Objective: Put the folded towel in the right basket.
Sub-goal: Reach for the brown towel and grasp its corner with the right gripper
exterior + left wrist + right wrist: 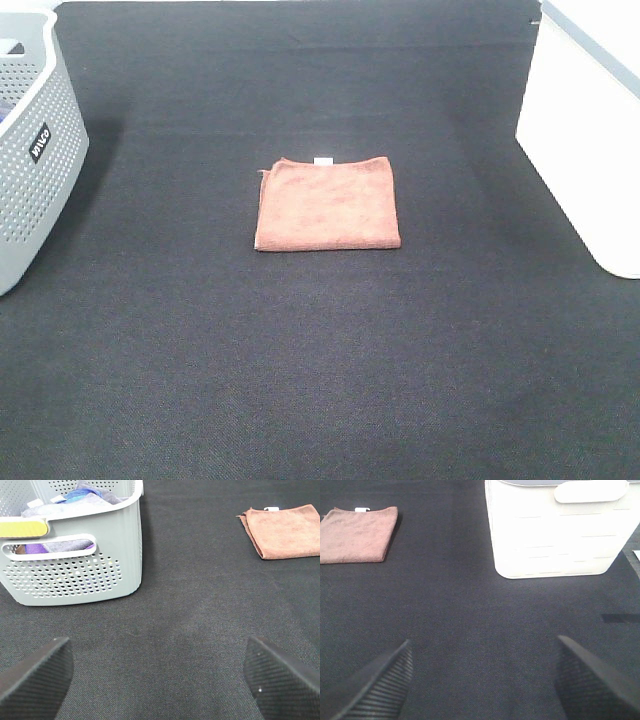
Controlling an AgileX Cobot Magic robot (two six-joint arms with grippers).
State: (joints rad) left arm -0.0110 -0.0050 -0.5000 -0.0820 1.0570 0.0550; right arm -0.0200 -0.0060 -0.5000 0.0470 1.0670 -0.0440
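Note:
A folded rust-brown towel (327, 204) lies flat on the black mat at the middle of the table. It also shows in the left wrist view (283, 530) and the right wrist view (356, 534). The white right basket (588, 130) stands at the right edge; it also shows in the right wrist view (559, 529). My left gripper (160, 677) is open and empty above bare mat, well short of the towel. My right gripper (481, 680) is open and empty above bare mat, in front of the white basket. Neither gripper shows in the high view.
A grey perforated basket (32, 140) stands at the left edge and holds several folded cloths (65, 500). The black mat (320, 360) covers the whole table.

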